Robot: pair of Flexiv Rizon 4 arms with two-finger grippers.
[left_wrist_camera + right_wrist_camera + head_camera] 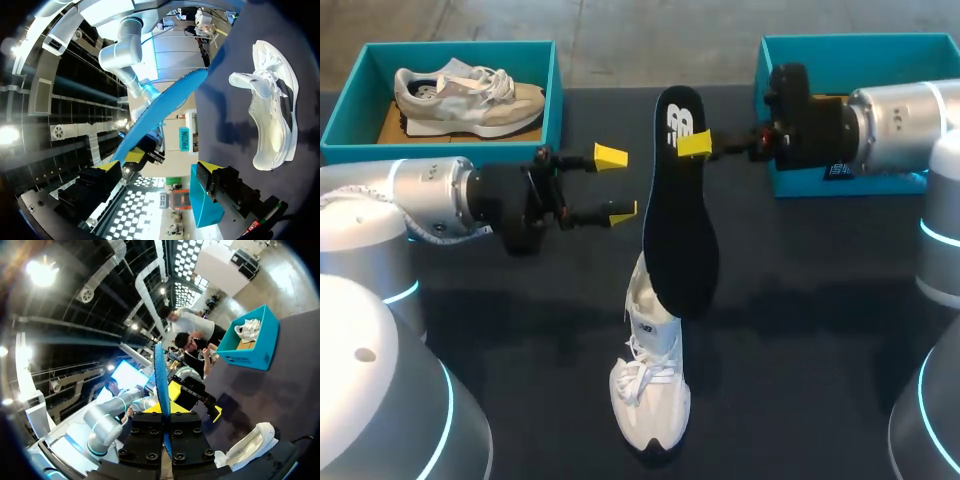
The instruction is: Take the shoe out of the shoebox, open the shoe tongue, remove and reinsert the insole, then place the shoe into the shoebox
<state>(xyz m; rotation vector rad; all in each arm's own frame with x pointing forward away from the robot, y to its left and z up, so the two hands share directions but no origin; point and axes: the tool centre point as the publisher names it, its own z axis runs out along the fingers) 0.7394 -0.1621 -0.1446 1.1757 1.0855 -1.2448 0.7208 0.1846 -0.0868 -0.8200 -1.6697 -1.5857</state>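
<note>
Dark table (pixel 820 330), both arms in over it: left arm (pixel 410 200) from the left side, right arm (pixel 900 120) from the right, wrists level and facing each other across the middle.

Two teal boxes at the far edge. The left shoebox (pixel 380 152) holds a second shoe (pixel 470 98). The right shoebox (pixel 840 50) sits behind the right wrist; its contents are hidden.

White shoe (pixel 650 380) stands on its sole mid-table, toe toward the near edge, tongue lifted. Nothing holds it.

Insole (pixel 680 230), black on top and blue underneath, hangs in the air over the shoe's heel. It overlaps the heel in the head view. The left wrist view shows it apart from the shoe, so I judge it fully out.

Right gripper (pixel 692 143) is clamped on the insole's upper end, one finger on each face. Left gripper (pixel 617 183) is spread wide and holding nothing, just beside the insole's edge.

Step, as judged: removal done, reinsertion next.

Risks:
- The grip is at one end only, so the long free end can swing or twist in the pinch and miss the shoe opening.
- The insole looks flexible. Pushed in at an angle, its tip could catch the collar and fold.
- The shoe is unrestrained, so insertion force could slide or tip it unless the left gripper braces it.
- The tongue may drop back and block the opening.
- The open left fingers are near the insole, and a sideways move could knock it.
</note>
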